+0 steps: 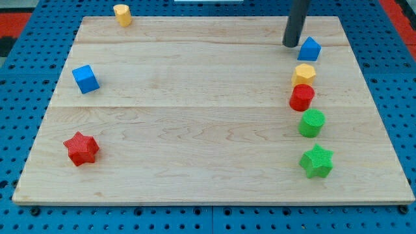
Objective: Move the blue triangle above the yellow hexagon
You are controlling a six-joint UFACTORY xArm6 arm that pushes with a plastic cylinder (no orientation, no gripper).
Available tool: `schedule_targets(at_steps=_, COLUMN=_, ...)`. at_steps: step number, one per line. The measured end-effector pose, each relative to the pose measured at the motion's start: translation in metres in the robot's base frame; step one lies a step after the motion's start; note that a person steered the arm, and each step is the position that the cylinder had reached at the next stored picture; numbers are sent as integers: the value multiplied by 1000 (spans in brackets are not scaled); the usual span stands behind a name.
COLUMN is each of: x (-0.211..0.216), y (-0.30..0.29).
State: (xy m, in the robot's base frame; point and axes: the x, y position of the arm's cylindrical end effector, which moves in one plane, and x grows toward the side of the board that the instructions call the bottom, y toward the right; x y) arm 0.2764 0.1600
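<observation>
No claw is seen, only a dark rod whose tip (290,45) is set just left of the blue triangle (310,49), near the view's top right; spread or pressed together cannot be told. Just below it the yellow hexagon (303,73) is found. Counted on the wooden table (195,130), laid on a blue holed board (19,39): two blue, two yellow, two red, two green blocks.
</observation>
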Motion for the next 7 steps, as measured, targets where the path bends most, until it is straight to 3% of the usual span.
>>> schedule_targets(at_steps=1, x=-33, y=44)
schedule_targets(at_steps=2, x=-33, y=77)
schedule_targets(at_steps=5, x=13, y=21)
schedule_targets(at_steps=6, x=-18, y=25)
schedule_targets(at_steps=7, x=-22, y=79)
